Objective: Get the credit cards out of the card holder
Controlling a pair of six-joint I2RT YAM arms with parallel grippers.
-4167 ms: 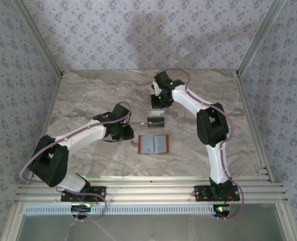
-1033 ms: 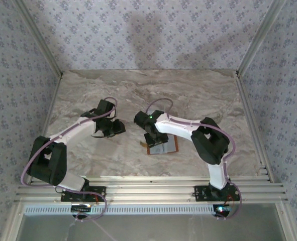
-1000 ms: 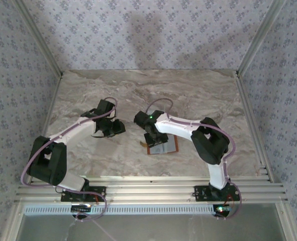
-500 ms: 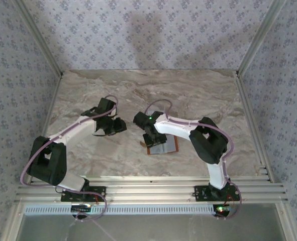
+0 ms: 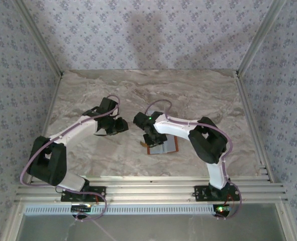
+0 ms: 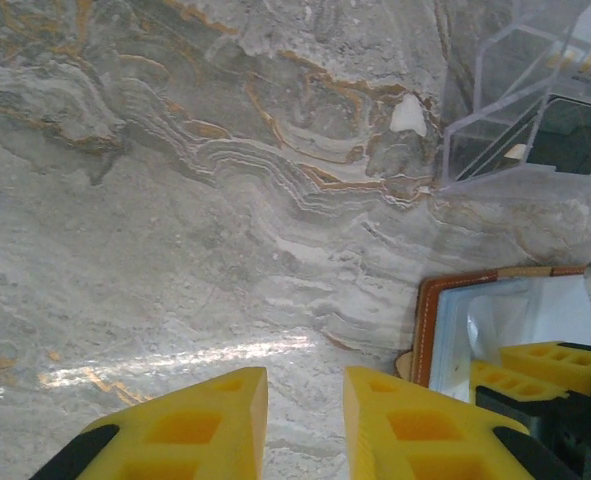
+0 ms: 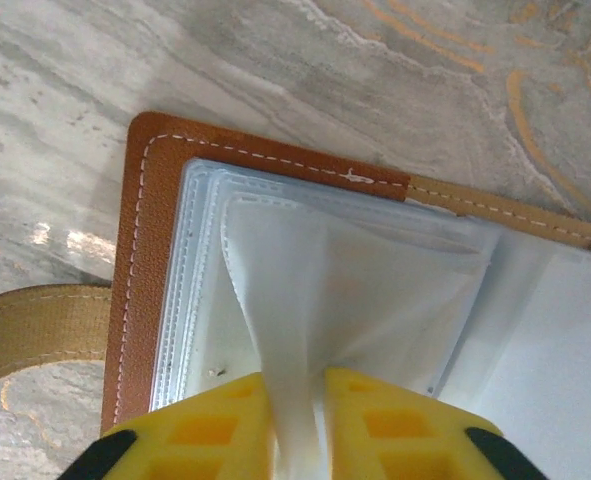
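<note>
Top external: the card holder (image 5: 167, 147) lies open and flat on the marble table (image 5: 88, 90), lining up. The right gripper (image 5: 149, 140) is down on the holder's left end. The left gripper (image 5: 119, 125) hangs to the left of the holder and a little farther back, apart from it. Finger state of either is too small to read here.

Left wrist: the left gripper (image 6: 305, 385) shows 2 yellow fingers (image 6: 200, 425) released, a narrow gap between them with bare marble in it, nothing held. The card holder's brown stitched edge (image 6: 427, 330) sits just right of those fingers. The right gripper's yellow fingers (image 6: 540, 362) are on the holder's lining. Beyond the holder stands a clear plastic stand (image 6: 505, 110); a dark shape is inside it, but I cannot tell what.

Right wrist: the right gripper (image 7: 295, 385) has its 2 fingers (image 7: 190, 430) still apart, either side of a pale, translucent sleeve (image 7: 305, 290) of the card holder (image 7: 140, 230), the sleeve drawn up off the stacked pockets. A tan strap (image 7: 35, 330) runs out from the holder's left edge onto the marble. Whether a credit card sits in that sleeve, cannot tell.
</note>
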